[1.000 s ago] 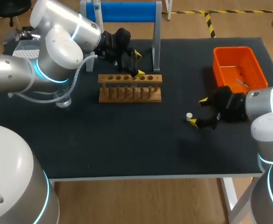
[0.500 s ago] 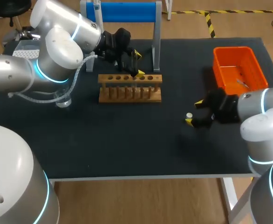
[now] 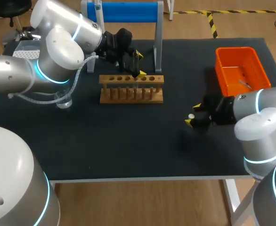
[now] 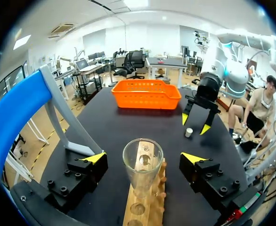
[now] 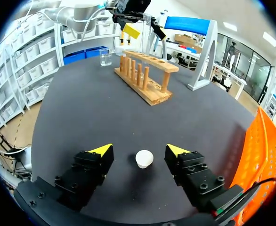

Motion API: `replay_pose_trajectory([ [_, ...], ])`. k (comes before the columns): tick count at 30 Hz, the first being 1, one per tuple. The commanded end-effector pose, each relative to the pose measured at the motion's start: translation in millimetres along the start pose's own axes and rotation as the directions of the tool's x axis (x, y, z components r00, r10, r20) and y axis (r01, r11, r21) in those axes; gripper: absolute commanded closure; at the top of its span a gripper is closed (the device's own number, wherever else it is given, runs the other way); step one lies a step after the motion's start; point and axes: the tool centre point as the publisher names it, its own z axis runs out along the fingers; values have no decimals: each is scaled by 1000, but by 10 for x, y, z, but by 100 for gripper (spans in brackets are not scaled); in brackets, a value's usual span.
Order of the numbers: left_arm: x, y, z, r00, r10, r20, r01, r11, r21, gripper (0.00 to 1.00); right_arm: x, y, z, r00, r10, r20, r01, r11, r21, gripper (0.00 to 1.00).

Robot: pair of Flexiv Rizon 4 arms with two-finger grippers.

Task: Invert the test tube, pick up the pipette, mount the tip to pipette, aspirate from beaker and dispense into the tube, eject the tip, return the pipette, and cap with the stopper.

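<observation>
Stopper (image 5: 144, 158): 1 small white plug, standing on the black table (image 3: 128, 146) with its wider head up, in the gap between the 2 yellow-tipped fingers of the right gripper (image 5: 139, 149). Fingers are spread wide, 1 on each side of the plug and neither touching it; nothing is held.

Handling, as judged: very light, probably rubber or plastic with a little give, and not fragile. It is easily knocked over or pushed along if 1 finger arrives before the other. The best hold is across the wider head, from 2 opposite sides, with the plug centred in the gap and the narrow end left free for seating.

Test tube (image 4: 142, 165): 1 clear glass tube, mouth up, standing in the wooden rack (image 4: 145, 207) between the fingers of the left gripper (image 4: 143, 158). Those fingers also stand well apart, with clear space on both sides of the glass, so there is no grip. Glass is judged stiff, smooth and breakable; a light squeeze on the upper wall suits it.

Further out from the right fingers: the rack lies well ahead across the table, a glass beaker (image 5: 105, 56) beyond it, a blue-topped stand (image 5: 190, 23) behind the rack, and an orange basket (image 5: 258, 160) close beside the gripper.

Markings: no label, brand or writing can be read on the stopper, tube, rack or basket.

Task stage, as judged: capping is the step in hand, with the stopper not yet gripped.
</observation>
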Motion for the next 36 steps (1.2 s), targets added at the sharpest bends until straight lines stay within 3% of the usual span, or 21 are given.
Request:
replay_pose_trajectory([
  [1,-12,2,3,1000,1,-3,-1,1000,-1,0,-13,12,65,1000,5,5,-5,1000,10,35],
  [9,-12,2,3,1000,1,-3,-1,1000,-1,0,-48,-14,89,1000,22,11,-22,1000,16,50],
  [36,-12,2,3,1000,1,-3,-1,1000,-1,0,-66,-87,104,999,44,13,-44,999,20,54],
])
